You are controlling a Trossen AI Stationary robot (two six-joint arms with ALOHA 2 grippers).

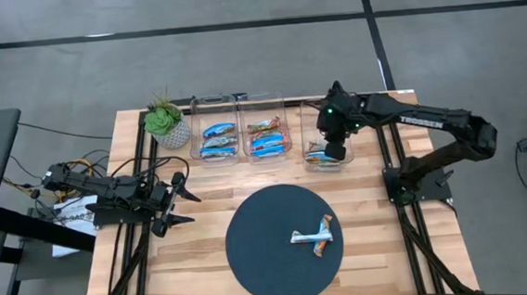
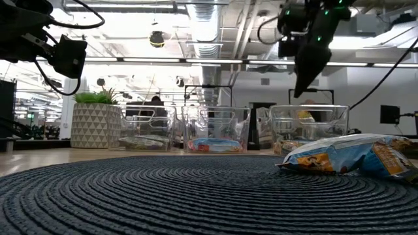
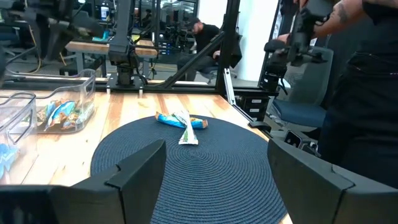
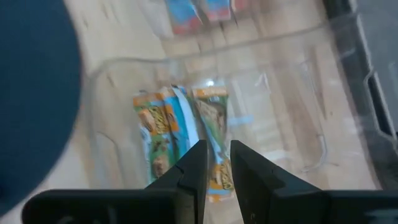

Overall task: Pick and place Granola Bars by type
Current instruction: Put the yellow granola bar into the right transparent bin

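Two granola bars lie crossed on the dark round mat; they also show in the left wrist view and the low view. Three clear bins stand along the far side. The left bin holds blue bars, the middle bin orange and blue ones, and the right bin tan-and-blue bars. My right gripper hangs over the right bin, pointing down, with only a narrow slit between its fingers and nothing in it. My left gripper waits open at the table's left side.
A potted plant stands at the far left corner beside the bins. Black frame rails run along both table sides. A person shows beyond the table's right edge in the left wrist view. Bare wood lies between the mat and the bins.
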